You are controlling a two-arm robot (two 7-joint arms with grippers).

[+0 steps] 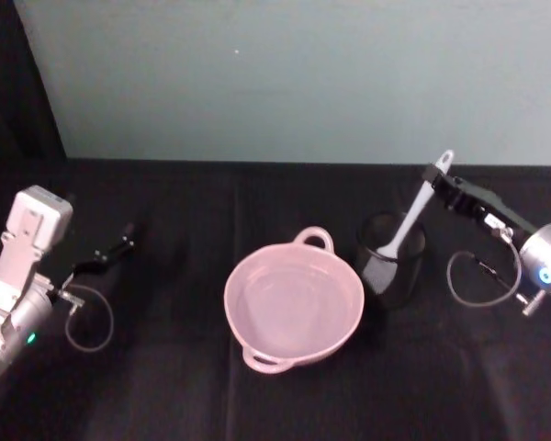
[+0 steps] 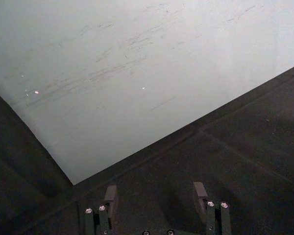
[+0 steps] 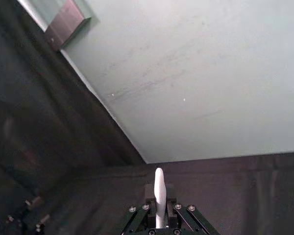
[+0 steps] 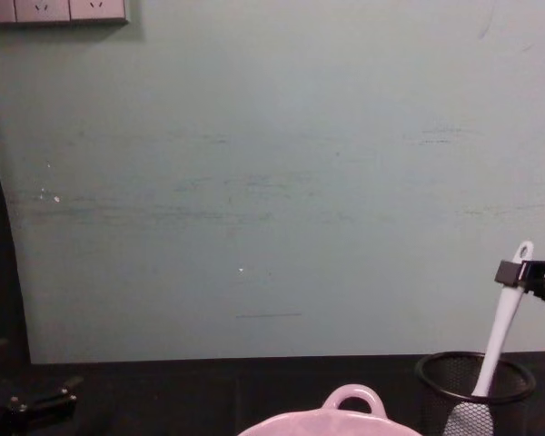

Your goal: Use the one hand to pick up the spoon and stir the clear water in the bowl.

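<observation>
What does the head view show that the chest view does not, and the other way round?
Head view: the bowl's full rim and inside. Chest view: wall sockets, and the spoon's head through the mesh cup's wall. Both: the right gripper shut on the spoon's handle, the spoon standing in the cup, the bowl's far handle, the left gripper parked at the left.

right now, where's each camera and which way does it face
Head: high, looking down at bowl and mesh cup; left gripper idle left, right gripper on spoon.
Chest: low, facing the wall across the table; right gripper at right edge.
Left wrist: faces wall and table; own open fingers.
Right wrist: faces wall; fingers shut on spoon.
Head and chest share spoon standing in mesh cup.
</observation>
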